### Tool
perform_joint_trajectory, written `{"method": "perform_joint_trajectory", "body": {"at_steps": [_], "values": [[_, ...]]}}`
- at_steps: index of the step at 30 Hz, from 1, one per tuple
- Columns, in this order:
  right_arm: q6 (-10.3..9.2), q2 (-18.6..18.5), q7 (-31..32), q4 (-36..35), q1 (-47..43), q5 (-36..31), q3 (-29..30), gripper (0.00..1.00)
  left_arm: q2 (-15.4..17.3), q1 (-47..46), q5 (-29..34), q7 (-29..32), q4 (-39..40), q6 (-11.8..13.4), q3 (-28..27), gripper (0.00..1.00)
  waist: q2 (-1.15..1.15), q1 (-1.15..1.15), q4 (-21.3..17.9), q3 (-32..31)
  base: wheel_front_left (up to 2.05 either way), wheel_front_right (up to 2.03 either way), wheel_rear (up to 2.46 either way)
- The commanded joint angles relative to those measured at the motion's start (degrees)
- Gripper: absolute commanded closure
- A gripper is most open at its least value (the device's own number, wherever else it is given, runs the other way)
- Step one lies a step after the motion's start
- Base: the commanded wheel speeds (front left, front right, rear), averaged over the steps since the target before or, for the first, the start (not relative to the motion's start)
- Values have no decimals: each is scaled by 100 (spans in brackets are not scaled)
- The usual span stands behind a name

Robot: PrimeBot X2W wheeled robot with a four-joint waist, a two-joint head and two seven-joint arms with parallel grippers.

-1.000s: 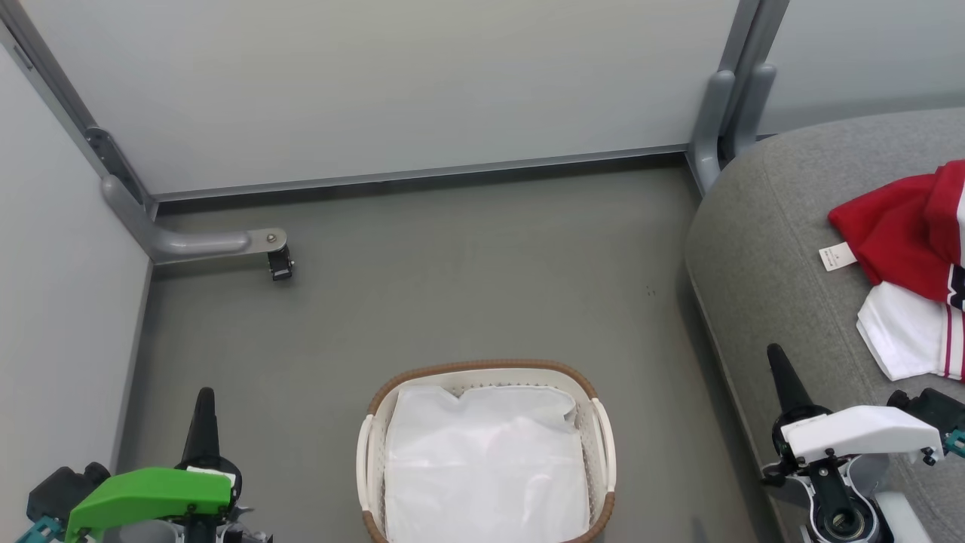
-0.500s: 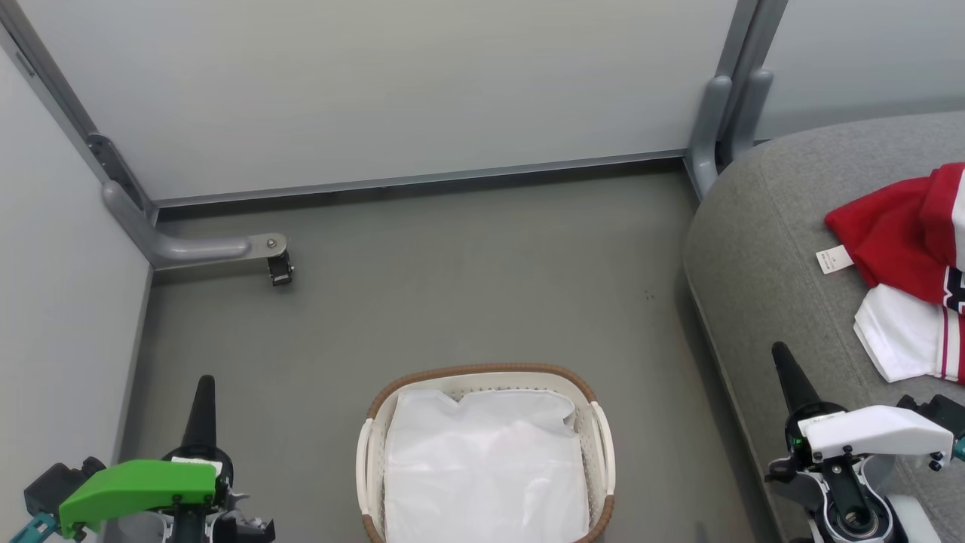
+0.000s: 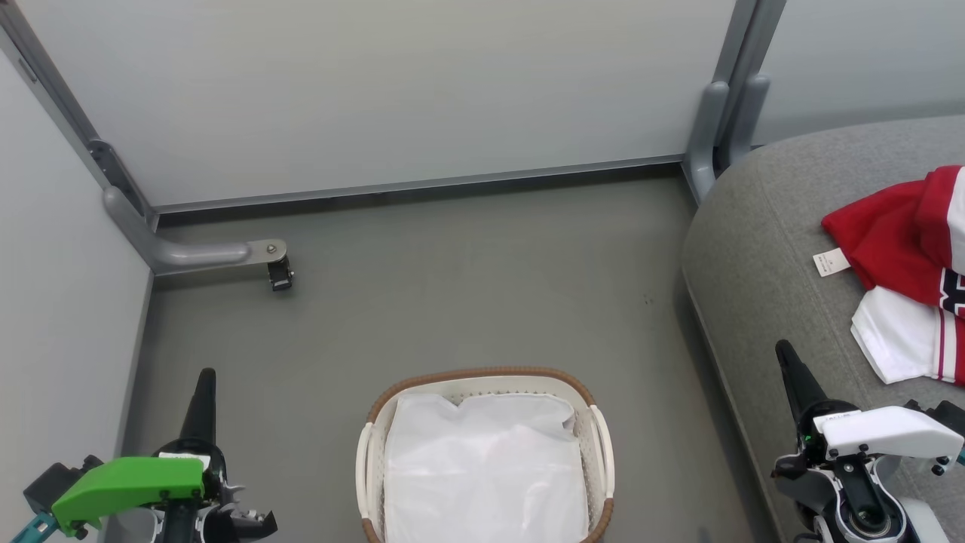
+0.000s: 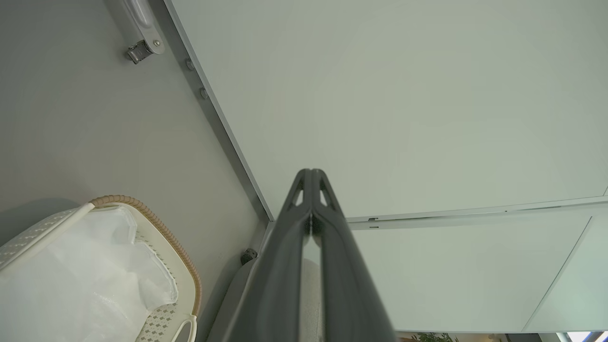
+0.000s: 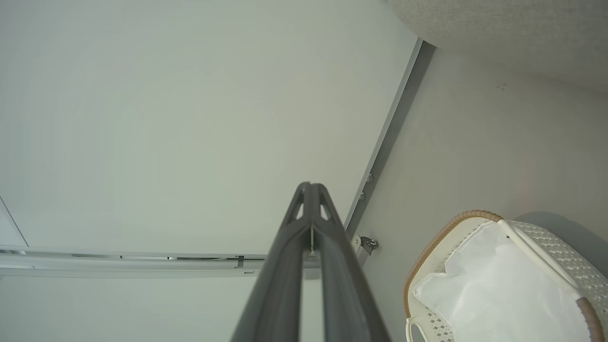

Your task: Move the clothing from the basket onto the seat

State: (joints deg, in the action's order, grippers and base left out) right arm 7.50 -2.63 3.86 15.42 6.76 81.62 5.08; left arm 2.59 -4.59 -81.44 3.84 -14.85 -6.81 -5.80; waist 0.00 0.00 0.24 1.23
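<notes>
The red and white clothing (image 3: 897,241) lies on the grey seat (image 3: 754,249), at about 1 o'clock from the nearer right end effector (image 3: 785,353), while the basket (image 3: 482,375) at 8 o'clock holds a white liner (image 3: 482,467); the right and the left end effector (image 3: 206,378) are both pressed together, empty.

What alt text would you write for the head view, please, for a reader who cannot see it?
Red and white clothing lies on the grey seat at the right edge, while the white basket at bottom centre holds a white liner sheet. The left gripper at lower left and the right gripper at lower right are shut, holding nothing.
</notes>
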Motion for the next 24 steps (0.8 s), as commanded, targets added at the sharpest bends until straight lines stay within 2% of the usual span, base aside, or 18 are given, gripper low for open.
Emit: {"method": "perform_joint_trajectory", "body": {"at_steps": [1,24], "values": [[-1,-34,34,-48,-38,128,32,100,43,-122,-118,34,50,-41,-36,100,0,0,-1,-6,0,0,0],[-2,-41,288,-160,-87,1105,160,100,48,-209,-1117,294,91,-88,-87,100,0,0,-24,-105,0,0,0]]}}
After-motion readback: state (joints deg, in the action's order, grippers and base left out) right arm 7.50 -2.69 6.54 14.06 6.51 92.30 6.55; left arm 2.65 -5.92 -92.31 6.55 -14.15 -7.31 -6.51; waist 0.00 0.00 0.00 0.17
